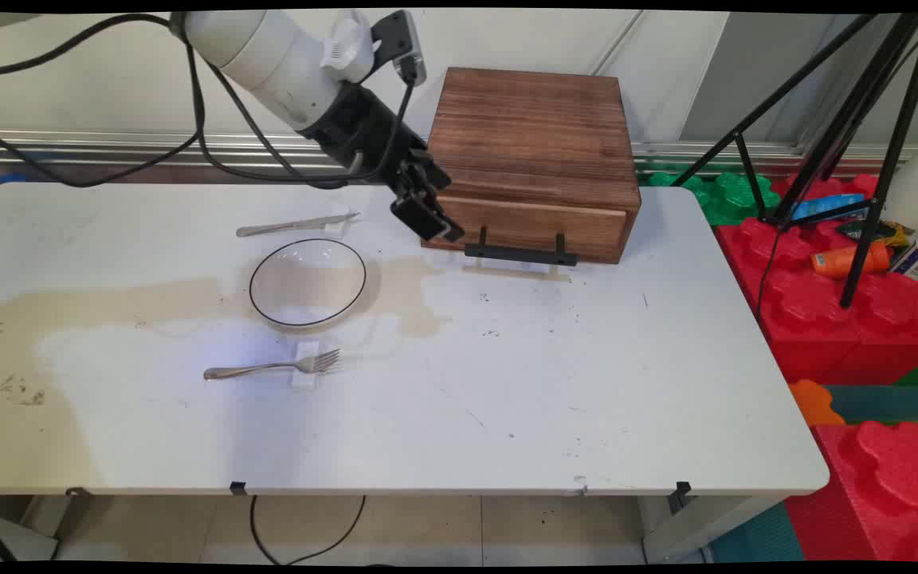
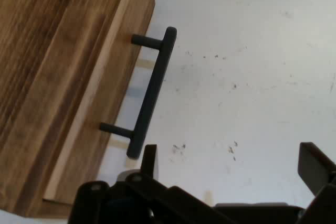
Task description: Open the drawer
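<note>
box [image 1: 535, 151] at back of table [image 1: 586, 399] | bowl [image 1: 307, 281] left of box | knife [image 1: 296, 226] behind bowl | fork [image 1: 272, 367] in front of bowl

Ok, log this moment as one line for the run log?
gripper: open, empty | nearest: black handle of wooden drawer box, not touching | table: plate, fork, knife

overhead front view, close hand view, shared drawer handle [image 1: 520, 253] [image 2: 151, 92]
</note>
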You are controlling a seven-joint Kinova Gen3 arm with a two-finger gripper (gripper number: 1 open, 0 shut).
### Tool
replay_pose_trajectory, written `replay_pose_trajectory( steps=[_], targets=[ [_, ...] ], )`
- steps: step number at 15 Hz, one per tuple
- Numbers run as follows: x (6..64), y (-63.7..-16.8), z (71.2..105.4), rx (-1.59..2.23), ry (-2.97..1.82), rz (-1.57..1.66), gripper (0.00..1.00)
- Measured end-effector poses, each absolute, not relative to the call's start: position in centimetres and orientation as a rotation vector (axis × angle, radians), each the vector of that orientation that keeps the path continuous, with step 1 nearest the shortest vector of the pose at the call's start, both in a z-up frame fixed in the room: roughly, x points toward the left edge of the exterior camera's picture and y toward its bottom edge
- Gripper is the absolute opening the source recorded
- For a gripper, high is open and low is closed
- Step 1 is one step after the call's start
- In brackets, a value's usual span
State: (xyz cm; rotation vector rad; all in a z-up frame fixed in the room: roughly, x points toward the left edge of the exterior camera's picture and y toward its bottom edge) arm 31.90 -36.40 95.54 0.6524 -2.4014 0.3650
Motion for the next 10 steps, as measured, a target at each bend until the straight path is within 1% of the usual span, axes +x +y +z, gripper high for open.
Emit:
replay_pose_trajectory(
  steps=[6, 10],
  targets=[
    [30.0, -37.3, 95.8, 0.64, -2.42, 0.438, 1.0],
    [27.3, -38.3, 95.0, 0.656, -2.455, 0.484, 1.0]
  ],
)
